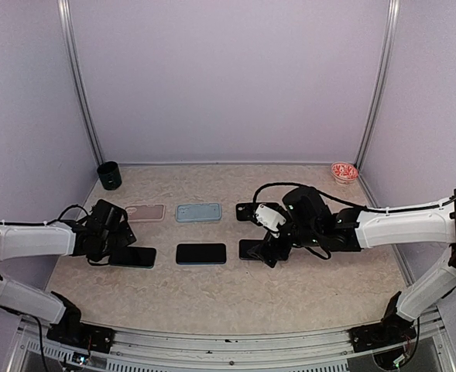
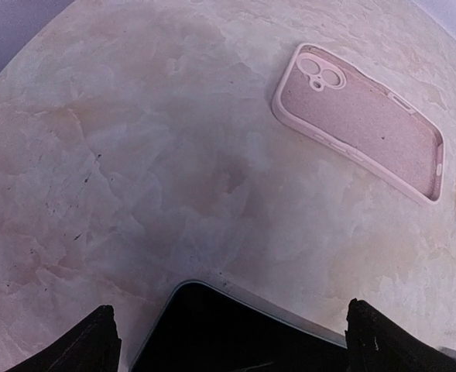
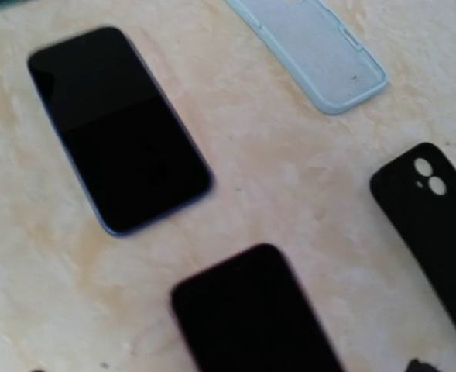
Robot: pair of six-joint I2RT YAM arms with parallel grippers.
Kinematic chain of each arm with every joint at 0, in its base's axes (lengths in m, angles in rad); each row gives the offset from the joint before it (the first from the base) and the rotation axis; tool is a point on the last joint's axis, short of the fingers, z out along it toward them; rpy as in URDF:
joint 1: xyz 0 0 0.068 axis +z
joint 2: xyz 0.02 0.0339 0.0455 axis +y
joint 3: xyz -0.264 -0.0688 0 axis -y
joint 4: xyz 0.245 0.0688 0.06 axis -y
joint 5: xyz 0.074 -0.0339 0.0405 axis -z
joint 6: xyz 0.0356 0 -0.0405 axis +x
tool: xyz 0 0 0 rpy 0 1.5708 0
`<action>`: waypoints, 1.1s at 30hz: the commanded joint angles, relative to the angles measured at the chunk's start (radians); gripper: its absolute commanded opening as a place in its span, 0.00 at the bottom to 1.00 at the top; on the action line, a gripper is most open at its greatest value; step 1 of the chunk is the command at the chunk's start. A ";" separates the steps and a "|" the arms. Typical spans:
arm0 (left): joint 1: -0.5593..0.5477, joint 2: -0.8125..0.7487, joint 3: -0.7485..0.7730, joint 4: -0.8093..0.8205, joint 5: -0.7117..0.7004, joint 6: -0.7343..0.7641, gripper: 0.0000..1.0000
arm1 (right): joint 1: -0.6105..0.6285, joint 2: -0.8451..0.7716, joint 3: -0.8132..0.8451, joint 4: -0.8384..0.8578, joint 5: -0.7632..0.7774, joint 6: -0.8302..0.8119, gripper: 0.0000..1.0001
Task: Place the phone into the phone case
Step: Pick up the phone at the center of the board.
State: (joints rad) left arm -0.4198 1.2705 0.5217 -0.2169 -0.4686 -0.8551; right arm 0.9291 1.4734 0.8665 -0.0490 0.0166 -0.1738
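Three dark phones lie in a row on the table, with three empty cases behind them. My left gripper [image 1: 113,246] is open and low over the left phone [image 1: 137,256]. In the left wrist view the phone's corner [image 2: 235,333] lies between my two fingers [image 2: 88,345], not touching them. The pink case [image 2: 359,124] lies just beyond it. My right gripper [image 1: 272,252] is open above the right phone [image 3: 251,318], which it partly hides in the top view. The black case [image 3: 433,225] lies behind that phone.
The middle phone [image 3: 119,128], blue-edged, lies between the other two, with the light blue case [image 3: 313,50] behind it. A dark cup [image 1: 109,175] stands at the back left. A small red-patterned bowl [image 1: 344,171] sits at the back right.
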 commanded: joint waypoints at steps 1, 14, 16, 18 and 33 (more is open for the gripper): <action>-0.030 -0.011 0.031 0.000 -0.018 0.030 0.99 | -0.011 -0.013 -0.048 0.034 0.040 -0.154 1.00; -0.084 0.036 0.083 0.022 0.026 0.057 0.99 | -0.174 0.112 0.048 -0.046 -0.237 -0.277 1.00; -0.089 0.035 0.091 0.023 0.033 0.057 0.99 | -0.175 0.160 0.081 -0.087 -0.236 -0.298 0.98; -0.095 0.029 0.097 0.024 0.036 0.059 0.99 | -0.181 0.201 0.095 -0.106 -0.234 -0.318 0.98; -0.132 -0.010 0.083 0.034 0.047 0.043 0.99 | -0.290 0.317 0.099 -0.112 -0.291 -0.355 0.99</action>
State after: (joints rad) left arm -0.5419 1.2823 0.5976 -0.2020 -0.4259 -0.8078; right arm 0.6765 1.7473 0.9436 -0.1265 -0.2588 -0.5163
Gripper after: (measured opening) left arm 0.989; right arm 0.985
